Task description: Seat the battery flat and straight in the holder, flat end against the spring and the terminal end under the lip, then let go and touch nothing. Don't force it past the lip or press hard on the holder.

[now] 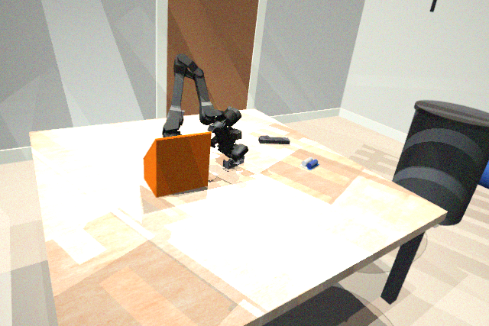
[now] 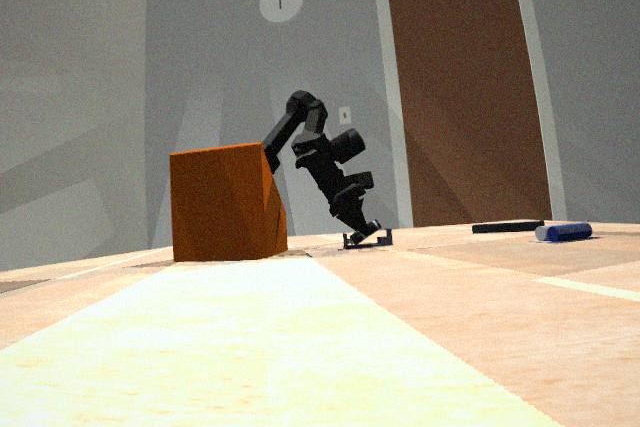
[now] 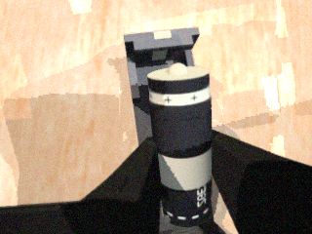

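My gripper (image 3: 180,142) (image 1: 233,160) (image 2: 368,230) is shut on the battery (image 3: 180,132), a dark cylinder with pale bands and a rounded terminal nub at its far end. In the wrist view the battery points away from me, its terminal end just in front of the far lip of the dark grey holder (image 3: 161,46). The holder (image 2: 379,240) (image 1: 228,164) lies on the table right under the gripper. In the exterior view the gripper leans steeply and its tip sits in the holder, so the battery is tilted, not flat.
An orange box (image 1: 179,163) (image 2: 224,202) stands close to the left of the arm. A flat black bar (image 1: 273,140) (image 2: 506,226) and a blue and white cylinder (image 1: 309,163) (image 2: 564,231) lie to the right. A dark round bin (image 1: 442,156) stands beside the table.
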